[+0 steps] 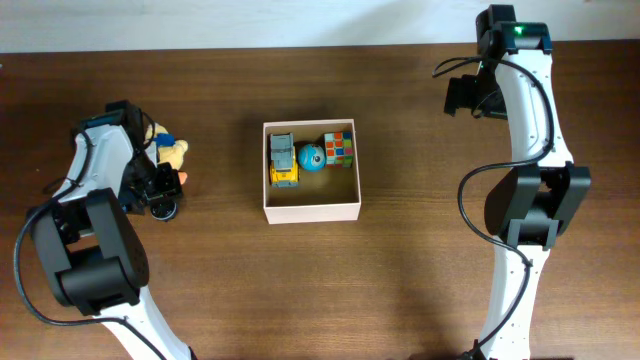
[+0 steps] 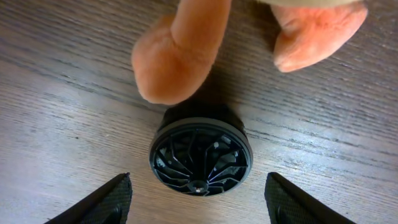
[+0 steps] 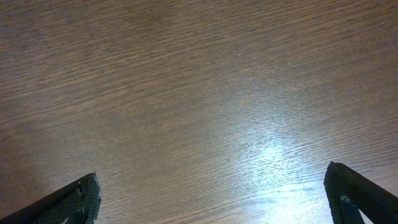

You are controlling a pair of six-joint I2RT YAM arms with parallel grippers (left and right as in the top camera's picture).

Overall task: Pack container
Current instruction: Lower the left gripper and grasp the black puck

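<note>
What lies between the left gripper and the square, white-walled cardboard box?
Only bare brown wooden table, seen in the overhead view, from the left gripper to the cardboard box.

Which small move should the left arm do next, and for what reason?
Probably lower the left gripper and close it on the black wheel. Its open jaws stand on either side of the wheel, which lies on the table outside the container, close beside the plush toy.
</note>
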